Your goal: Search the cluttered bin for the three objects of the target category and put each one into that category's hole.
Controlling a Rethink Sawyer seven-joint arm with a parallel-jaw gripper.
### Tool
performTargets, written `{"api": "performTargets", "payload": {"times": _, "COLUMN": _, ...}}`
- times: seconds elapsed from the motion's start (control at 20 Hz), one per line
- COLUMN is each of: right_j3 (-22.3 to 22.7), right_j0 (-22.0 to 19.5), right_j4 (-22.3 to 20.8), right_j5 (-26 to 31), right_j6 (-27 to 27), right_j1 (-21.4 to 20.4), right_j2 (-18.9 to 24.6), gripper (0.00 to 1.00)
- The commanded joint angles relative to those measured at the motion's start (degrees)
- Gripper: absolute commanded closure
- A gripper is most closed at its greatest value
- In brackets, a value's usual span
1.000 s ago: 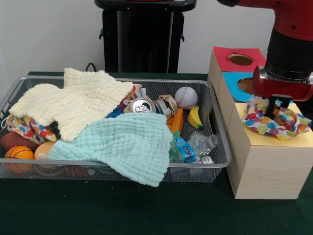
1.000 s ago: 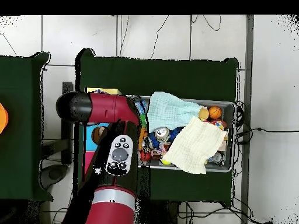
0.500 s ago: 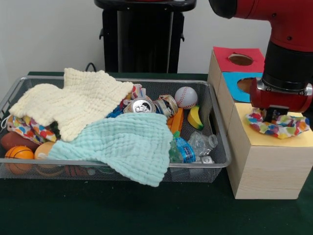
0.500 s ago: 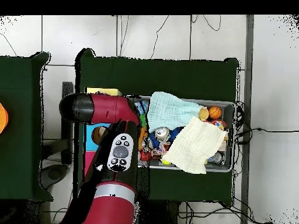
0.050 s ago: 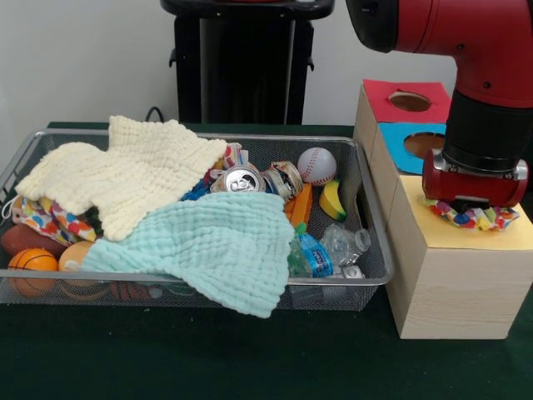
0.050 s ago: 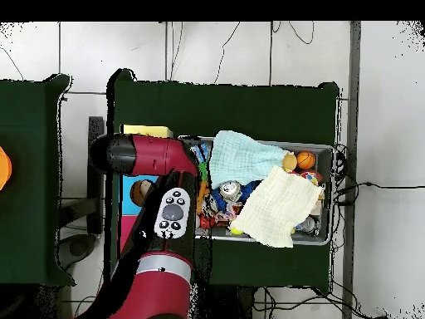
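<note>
My gripper [image 5: 471,207] is pressed down onto the yellow top of the wooden sorting box [image 5: 450,275]. Only a rim of bunched multicoloured cloth [image 5: 475,217] shows beneath it; the yellow hole is covered. In the wire bin [image 5: 366,217] a cream knitted cloth [image 5: 125,171] lies at the back left. A mint cloth [image 5: 208,242] drapes over the front rim. Another multicoloured cloth [image 5: 46,218] peeks out at the far left. In the overhead view the red arm [image 6: 170,216] hides the gripper, while the mint cloth [image 6: 236,156] and the cream cloth [image 6: 278,206] show in the bin.
The red hole [image 5: 410,102] and the blue hole [image 5: 423,143] sit behind the gripper. The bin also holds a crushed can [image 5: 241,179], a baseball [image 5: 316,164], a toy banana [image 5: 332,200], a plastic bottle [image 5: 333,247] and a small basketball [image 5: 32,262].
The gripper has sunk lower onto the yellow box top, and the multicoloured cloth has shrunk from a spread-out bundle to a thin rim around it. The arm shifted slightly.
</note>
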Motion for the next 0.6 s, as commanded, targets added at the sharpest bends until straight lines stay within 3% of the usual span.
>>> {"api": "performTargets", "payload": {"times": 0.05, "right_j3": 2.77, "right_j0": -0.98, "right_j4": 1.08, "right_j5": -1.66, "right_j6": 11.46, "right_j1": 6.11, "right_j2": 4.77, "gripper": 1.0}}
{"api": "performTargets", "payload": {"times": 0.6, "right_j3": 3.47, "right_j0": -0.12, "right_j4": 1.38, "right_j5": -1.38, "right_j6": 12.83, "right_j1": 4.73, "right_j2": 3.2, "gripper": 1.0}}
